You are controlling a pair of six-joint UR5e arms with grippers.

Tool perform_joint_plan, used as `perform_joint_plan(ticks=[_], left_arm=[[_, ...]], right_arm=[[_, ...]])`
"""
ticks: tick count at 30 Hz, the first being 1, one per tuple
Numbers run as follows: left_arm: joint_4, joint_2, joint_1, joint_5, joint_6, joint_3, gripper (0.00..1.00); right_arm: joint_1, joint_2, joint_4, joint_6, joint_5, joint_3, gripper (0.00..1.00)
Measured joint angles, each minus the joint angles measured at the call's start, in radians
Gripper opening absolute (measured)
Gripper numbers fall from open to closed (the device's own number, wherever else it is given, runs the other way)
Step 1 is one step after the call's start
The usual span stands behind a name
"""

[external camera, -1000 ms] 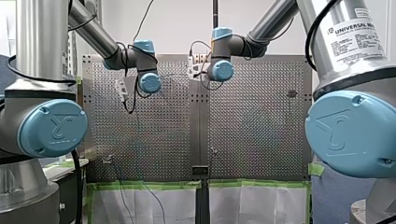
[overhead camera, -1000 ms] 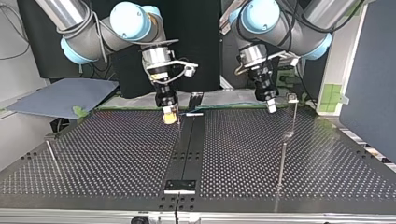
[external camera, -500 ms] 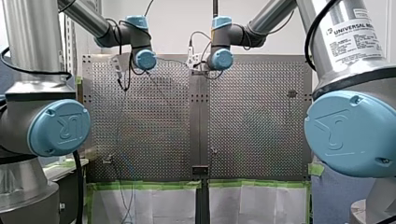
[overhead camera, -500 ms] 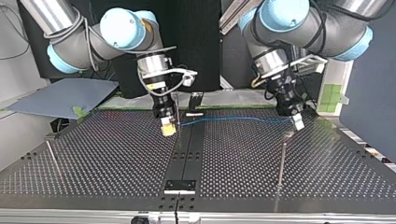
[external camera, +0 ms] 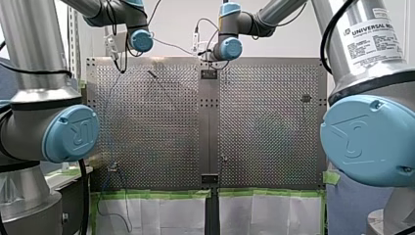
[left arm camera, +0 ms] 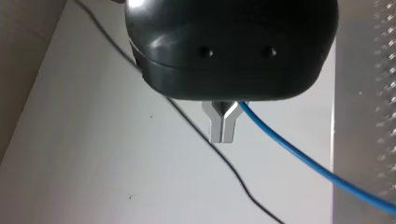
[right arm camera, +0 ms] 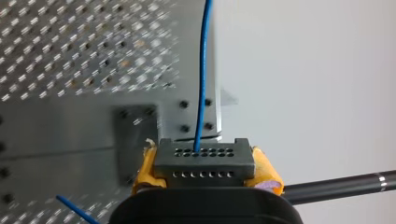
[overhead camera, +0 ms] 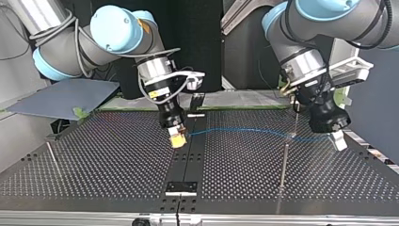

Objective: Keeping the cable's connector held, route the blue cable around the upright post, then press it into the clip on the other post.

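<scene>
In the top view my right gripper (overhead camera: pixel 178 140), at the view's middle, has yellow pads and hangs high above the table. In the right wrist view its pads (right arm camera: pixel 265 173) are shut on the dark connector (right arm camera: pixel 204 158), and the blue cable (right arm camera: pixel 202 84) leaves the connector's face. The cable (overhead camera: pixel 244 130) stretches across to my left gripper (overhead camera: pixel 338 140) at the view's right, passing the thin upright post (overhead camera: pixel 285 157) near its top. In the left wrist view the metal fingers (left arm camera: pixel 222 128) are shut, and the cable (left arm camera: pixel 289 151) comes out at their base.
Another thin post (overhead camera: pixel 52 160) stands at the top view's left. A black strip (overhead camera: pixel 188 160) runs down the middle of the perforated table. A grey sheet (overhead camera: pixel 61 96) lies beyond the far left edge. A dark rod (right arm camera: pixel 336 184) shows beside my right gripper.
In the top view my left gripper swung to the right and nearer, past the post, drawing the cable out across the table. My right gripper came a little nearer, still holding the connector.
</scene>
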Motion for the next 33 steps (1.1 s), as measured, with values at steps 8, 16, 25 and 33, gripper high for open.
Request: perform_joint_plan(ticks=[8,16,25,33], left_arm=[[-0.074,-0.016,0.074,0.074,0.004,0.045,0.0],[-0.145,-0.079,0.145,0.145,0.015,0.071,0.0],[-0.218,-0.149,0.207,0.218,0.032,0.116,0.0],[-0.266,-0.212,0.216,0.281,0.034,0.16,0.0]], right_arm=[[-0.006,0.002,0.001,0.046,-0.024,-0.062,0.0],[-0.008,0.046,0.0,0.059,-0.03,-0.113,0.0],[0.003,0.115,0.004,0.056,-0.034,-0.179,0.0],[0.012,0.176,0.008,0.051,-0.033,-0.234,0.0]])
